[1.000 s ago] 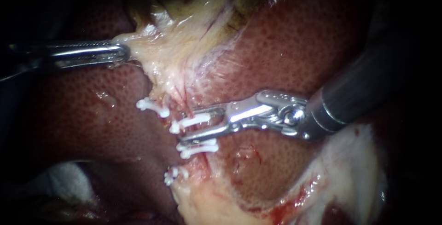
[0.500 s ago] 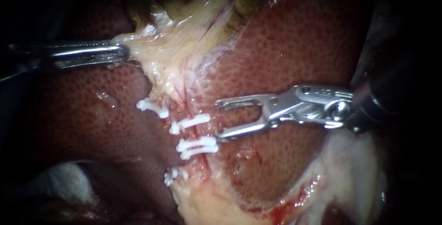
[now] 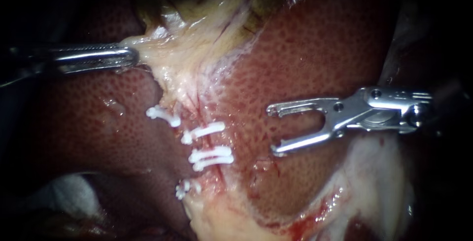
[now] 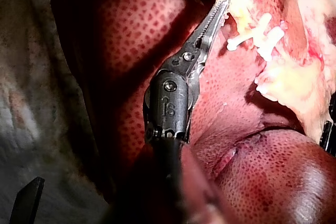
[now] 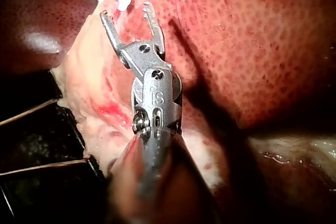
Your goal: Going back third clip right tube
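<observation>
Three clips [image 3: 211, 155] set on right tube [image 3: 203, 143]; retreat nearly complete

Cannot quite separate the lower pair, so count given with caution. Shows right instrument [image 3: 271, 128] well apart from the clips, over bare liver [image 3: 305, 49], jaws spread wide and empty. Shows left instrument [image 3: 132, 57] clamped on pale tissue [image 3: 167, 56] above the clips, stretching it taut. Judged from this: clipping done, leaving only to carry the open jaws farther off to the right.
</observation>
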`<state>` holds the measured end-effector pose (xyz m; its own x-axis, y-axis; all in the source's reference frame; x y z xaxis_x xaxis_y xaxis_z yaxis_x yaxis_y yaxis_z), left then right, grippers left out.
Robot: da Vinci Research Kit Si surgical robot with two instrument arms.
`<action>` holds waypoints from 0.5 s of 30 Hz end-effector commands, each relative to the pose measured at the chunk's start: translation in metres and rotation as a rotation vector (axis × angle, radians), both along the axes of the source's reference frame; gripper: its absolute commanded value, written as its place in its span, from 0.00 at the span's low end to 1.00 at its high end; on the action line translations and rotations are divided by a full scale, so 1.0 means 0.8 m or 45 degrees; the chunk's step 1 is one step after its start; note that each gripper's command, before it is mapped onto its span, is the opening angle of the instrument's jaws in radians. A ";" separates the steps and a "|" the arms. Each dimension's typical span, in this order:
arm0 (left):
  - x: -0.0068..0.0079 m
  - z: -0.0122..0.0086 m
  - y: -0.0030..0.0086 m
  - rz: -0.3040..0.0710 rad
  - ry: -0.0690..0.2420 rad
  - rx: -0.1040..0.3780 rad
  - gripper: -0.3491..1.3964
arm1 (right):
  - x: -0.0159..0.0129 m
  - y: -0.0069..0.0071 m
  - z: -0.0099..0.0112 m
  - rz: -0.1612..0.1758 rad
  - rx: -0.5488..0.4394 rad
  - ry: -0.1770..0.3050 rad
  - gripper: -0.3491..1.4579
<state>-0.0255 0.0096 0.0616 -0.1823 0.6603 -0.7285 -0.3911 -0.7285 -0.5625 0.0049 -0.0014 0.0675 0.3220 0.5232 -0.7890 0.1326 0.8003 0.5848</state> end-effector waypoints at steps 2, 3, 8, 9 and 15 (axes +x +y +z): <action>-0.0003 0.0003 -0.0002 -0.002 0.002 -0.002 0.00 | -0.0004 0.0001 -0.0001 -0.003 -0.004 0.003 0.47; -0.0004 0.0004 -0.0003 -0.003 0.003 -0.003 0.00 | -0.0005 0.0001 -0.0001 -0.004 -0.004 0.003 0.47; -0.0014 0.0012 -0.0007 -0.008 0.007 -0.009 0.00 | -0.0012 0.0002 -0.0003 -0.007 -0.003 0.005 0.47; -0.0016 0.0015 -0.0008 -0.009 0.008 -0.010 0.00 | -0.0013 0.0002 -0.0003 -0.008 -0.003 0.005 0.47; -0.0027 0.0038 -0.0015 -0.001 0.017 -0.018 0.00 | -0.0017 0.0003 -0.0005 -0.009 -0.001 0.006 0.47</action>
<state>-0.0278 0.0083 0.0649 -0.1930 0.6490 -0.7359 -0.3955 -0.7378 -0.5470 0.0035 -0.0012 0.0671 0.3218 0.5199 -0.7913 0.1416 0.7999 0.5832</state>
